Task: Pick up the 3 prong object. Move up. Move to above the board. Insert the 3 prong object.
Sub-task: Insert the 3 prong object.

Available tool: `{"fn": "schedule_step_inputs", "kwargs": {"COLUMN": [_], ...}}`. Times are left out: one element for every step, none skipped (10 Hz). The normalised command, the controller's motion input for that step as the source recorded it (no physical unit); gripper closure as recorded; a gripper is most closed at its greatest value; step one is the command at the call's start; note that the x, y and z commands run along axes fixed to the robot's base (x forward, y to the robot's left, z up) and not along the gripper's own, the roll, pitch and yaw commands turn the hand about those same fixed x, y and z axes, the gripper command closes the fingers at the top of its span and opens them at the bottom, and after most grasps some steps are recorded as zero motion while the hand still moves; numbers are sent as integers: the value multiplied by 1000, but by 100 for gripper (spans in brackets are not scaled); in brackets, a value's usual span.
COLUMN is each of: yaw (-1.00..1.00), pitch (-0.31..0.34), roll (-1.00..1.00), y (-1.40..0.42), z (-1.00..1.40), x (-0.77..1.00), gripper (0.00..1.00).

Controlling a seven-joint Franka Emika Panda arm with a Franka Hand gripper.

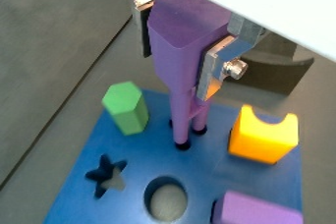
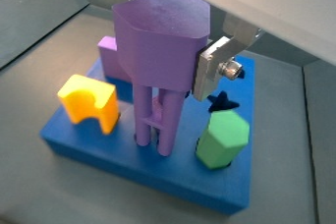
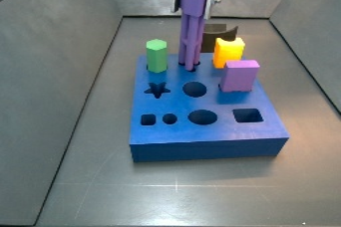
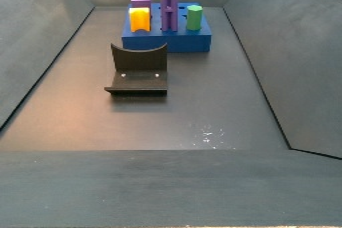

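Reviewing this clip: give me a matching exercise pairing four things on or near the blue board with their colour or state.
Things:
1. 3 prong object
2. hexagonal peg
3. notched block
4. star hole

States:
A. green, standing in the board
B. empty
C. purple, held upright in the claw with prongs at the board's small holes
D. orange-yellow, seated in the board

Pairs: 1-C, 2-A, 3-D, 4-B
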Motion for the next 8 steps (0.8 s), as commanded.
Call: {"fn": "schedule_step_inputs", "kwargs": {"yaw": [0,0,0,0,43,0,0,0], "pitch": [0,0,0,0,23,0,0,0], "roll": [0,41,30,17,109,27,0,14], "y": [-20,0,0,57,174,0,0,0], "z": [-9,-414,-283,-29,-246,-109,-40,-11], "x": [80,331,151,-37,-100,-183,0,0], "gripper": [100,100,100,100,100,100,100,100]}}
